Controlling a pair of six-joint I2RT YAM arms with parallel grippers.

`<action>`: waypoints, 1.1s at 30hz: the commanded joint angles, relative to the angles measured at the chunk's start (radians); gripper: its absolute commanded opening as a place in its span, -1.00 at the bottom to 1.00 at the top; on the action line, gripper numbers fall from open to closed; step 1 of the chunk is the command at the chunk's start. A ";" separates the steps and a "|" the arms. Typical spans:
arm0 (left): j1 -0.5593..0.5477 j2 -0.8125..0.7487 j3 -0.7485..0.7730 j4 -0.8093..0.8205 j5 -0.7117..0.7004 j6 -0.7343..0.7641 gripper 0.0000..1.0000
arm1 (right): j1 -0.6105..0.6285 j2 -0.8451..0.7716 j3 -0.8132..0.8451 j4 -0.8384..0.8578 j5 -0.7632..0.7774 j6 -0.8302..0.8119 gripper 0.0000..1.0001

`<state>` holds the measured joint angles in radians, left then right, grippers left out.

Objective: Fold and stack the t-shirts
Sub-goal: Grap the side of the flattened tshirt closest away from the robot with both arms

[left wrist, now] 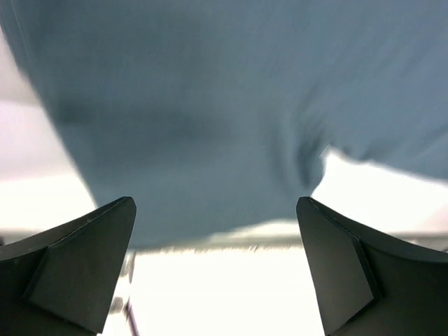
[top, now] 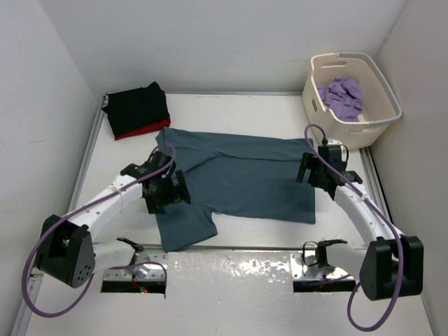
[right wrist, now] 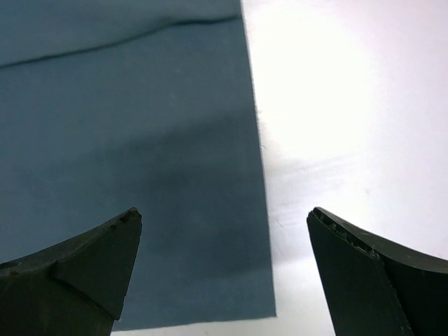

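Both left fingers (left wrist: pixel 84 259) stand wide apart with nothing between them, low over the blue shirt (left wrist: pixel 210 105), and the right fingers (right wrist: pixel 77 273) are equally wide and empty, straddling that shirt's straight side edge with one finger over cloth and the other over bare table (right wrist: pixel 350 105). The shirt lies spread across the middle of the table, its far side already folded over. The likely trouble is on the right: closing so near the edge could pinch only a sliver of cloth, or none, and let it slip out on the lift. On the left, the cloth looks rumpled near a sleeve, so a grip there might catch the sleeve alone and pull the fold crooked; uneven lifts by the two arms would skew it too. The right wrist view shows the clean edge, a corner and a faint crease, which the top view shows less sharply. The left wrist view is blurred, so layers cannot be told. Only the top view shows the black shirt (top: pixel 136 106) lying on the red shirt (top: pixel 143 131) at the far left, and the purple shirt (top: pixel 343 96) in the tub (top: pixel 385 94) at the far right.
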<state>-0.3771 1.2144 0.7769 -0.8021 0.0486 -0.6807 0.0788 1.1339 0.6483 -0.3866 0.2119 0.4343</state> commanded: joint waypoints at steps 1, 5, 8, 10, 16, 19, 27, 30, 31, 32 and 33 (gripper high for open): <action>-0.028 -0.065 -0.037 -0.191 0.071 -0.031 0.99 | -0.005 -0.040 -0.007 -0.067 0.069 0.014 0.98; -0.101 -0.065 -0.137 -0.221 0.134 -0.078 0.85 | -0.008 -0.023 0.001 -0.074 0.049 0.007 0.98; -0.146 -0.050 -0.143 -0.221 0.105 -0.111 0.80 | -0.010 0.001 0.002 -0.069 0.017 0.007 0.98; -0.161 -0.035 -0.143 -0.207 0.070 -0.135 0.71 | -0.008 0.017 -0.001 -0.066 0.003 0.006 0.98; -0.233 0.056 -0.174 -0.163 0.004 -0.181 0.43 | -0.014 0.023 -0.010 -0.054 0.004 0.007 0.98; -0.244 0.117 -0.185 -0.103 -0.004 -0.171 0.30 | -0.017 0.020 -0.016 -0.052 0.001 0.009 0.98; -0.264 0.229 -0.212 -0.008 -0.036 -0.169 0.08 | -0.025 0.010 -0.027 -0.070 0.030 0.011 0.98; -0.264 0.272 -0.217 0.010 -0.035 -0.148 -0.12 | -0.030 -0.002 -0.033 -0.077 0.047 0.011 0.98; -0.264 0.283 -0.212 0.009 -0.035 -0.146 -0.35 | -0.030 -0.005 -0.038 -0.080 0.046 0.014 0.98; -0.266 0.293 -0.206 0.009 -0.033 -0.140 -0.46 | -0.033 -0.009 -0.041 -0.087 0.047 0.015 0.98; -0.264 0.297 -0.188 0.000 -0.038 -0.129 -0.54 | -0.031 -0.014 -0.042 -0.095 0.050 0.018 0.98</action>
<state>-0.6235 1.4570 0.6144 -0.8650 0.1017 -0.8253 0.0536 1.1500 0.6144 -0.4656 0.2363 0.4366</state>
